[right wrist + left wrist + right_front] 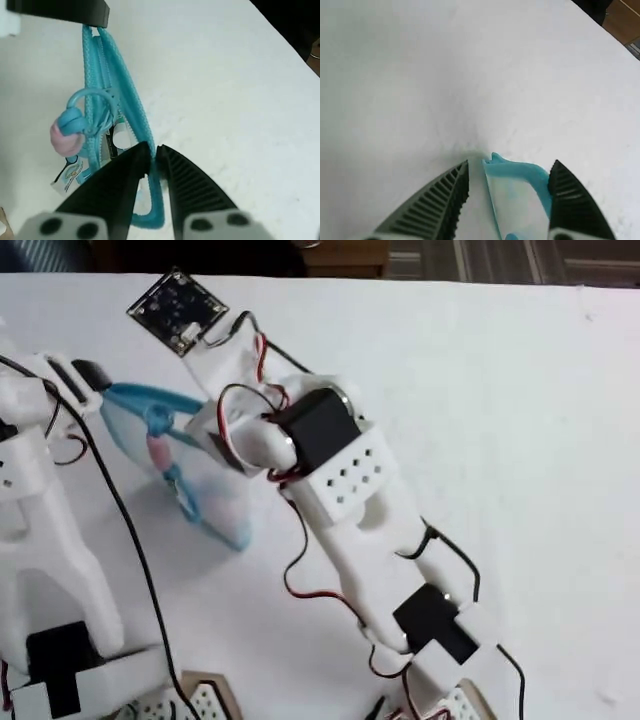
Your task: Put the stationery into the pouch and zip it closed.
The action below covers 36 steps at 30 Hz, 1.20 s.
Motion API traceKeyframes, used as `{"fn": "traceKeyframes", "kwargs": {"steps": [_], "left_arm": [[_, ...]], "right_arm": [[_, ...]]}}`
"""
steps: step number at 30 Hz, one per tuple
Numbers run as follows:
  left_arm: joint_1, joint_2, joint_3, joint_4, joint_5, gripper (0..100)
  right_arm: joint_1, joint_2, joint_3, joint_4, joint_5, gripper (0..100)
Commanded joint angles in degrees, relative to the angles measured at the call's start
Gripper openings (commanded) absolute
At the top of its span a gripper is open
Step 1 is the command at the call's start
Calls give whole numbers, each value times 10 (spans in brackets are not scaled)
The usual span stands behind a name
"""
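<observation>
The pouch [215, 490] is translucent with a blue zip edge and lies slanted on the white table. In the right wrist view my right gripper [153, 147] is shut on the pouch's blue edge [131, 95]. Beside it hangs the zip's ring pull with a pink and blue pompom [70, 131]. Labelled stationery [118, 138] shows through the pouch wall. My left gripper [510, 167] is open at the pouch's far end, and the blue corner [517, 192] sits between its fingers. From above, the left gripper [90, 375] is at the pouch's upper-left tip.
A small black circuit board [172, 305] with wires lies at the back, just beyond the right arm's wrist [320, 430]. Red and black cables trail along both arms. Bare white table [520, 440] stretches to the right.
</observation>
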Motion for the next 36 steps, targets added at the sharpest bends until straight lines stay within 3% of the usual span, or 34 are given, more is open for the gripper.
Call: {"fn": "traceKeyframes", "kwargs": {"steps": [1, 12, 26, 36], "left_arm": [[16, -34, 40, 11, -18, 286], [41, -70, 25, 9, -11, 287], [7, -67, -97, 9, 16, 287], [32, -69, 83, 10, 13, 287]], "right_arm": [[0, 21, 9, 0, 2, 20], [-2, 21, 9, 0, 2, 20], [-3, 29, 8, 1, 2, 20], [-1, 52, 4, 2, 2, 20]]}}
